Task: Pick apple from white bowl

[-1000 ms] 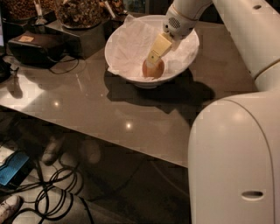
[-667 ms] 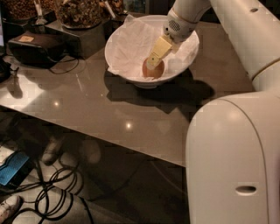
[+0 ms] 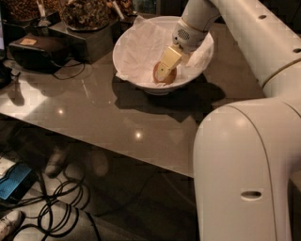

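Note:
The white bowl (image 3: 123,44), lined with crumpled white napkins, stands on the grey table (image 3: 94,113) at the back centre. The apple (image 3: 172,76), pale orange with a reddish blush, lies in the bowl's bottom, toward its front. My gripper (image 3: 164,68) reaches down into the bowl from the upper right and sits right at the apple, covering its left and upper part. The white arm (image 3: 244,33) runs from the bowl to the right edge of the view.
Dark glass jars of nuts (image 3: 87,12) stand behind the bowl at the back left. A black case (image 3: 35,49) with a cable lies at the far left. My white base (image 3: 244,174) fills the lower right. Cables (image 3: 61,212) and a blue object (image 3: 14,181) lie on the floor.
The gripper has moved a little lower at the apple in the bowl, and the apple and bowl have not moved.

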`<state>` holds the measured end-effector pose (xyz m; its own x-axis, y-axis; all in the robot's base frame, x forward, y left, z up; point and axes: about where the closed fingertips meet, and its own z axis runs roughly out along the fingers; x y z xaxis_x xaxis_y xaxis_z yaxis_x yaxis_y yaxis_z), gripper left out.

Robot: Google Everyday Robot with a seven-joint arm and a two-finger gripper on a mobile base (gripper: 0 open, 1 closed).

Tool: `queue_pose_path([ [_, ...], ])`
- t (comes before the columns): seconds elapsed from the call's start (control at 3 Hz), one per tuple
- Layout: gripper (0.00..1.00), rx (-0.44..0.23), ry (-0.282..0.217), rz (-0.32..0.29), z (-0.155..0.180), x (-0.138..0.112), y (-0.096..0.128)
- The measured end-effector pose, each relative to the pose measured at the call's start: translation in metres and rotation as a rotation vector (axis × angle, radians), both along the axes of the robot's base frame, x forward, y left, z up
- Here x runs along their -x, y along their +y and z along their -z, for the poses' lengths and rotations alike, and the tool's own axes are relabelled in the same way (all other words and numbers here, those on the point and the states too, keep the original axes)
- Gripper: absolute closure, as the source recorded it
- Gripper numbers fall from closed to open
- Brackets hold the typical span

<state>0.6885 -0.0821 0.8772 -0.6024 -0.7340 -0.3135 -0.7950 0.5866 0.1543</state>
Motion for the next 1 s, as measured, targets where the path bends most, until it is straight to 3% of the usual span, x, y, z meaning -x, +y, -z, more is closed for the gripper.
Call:
queue_pose_path([
  [1.0,0.13,-0.018,0.055,-0.010,0.018,-0.001,0.011],
])
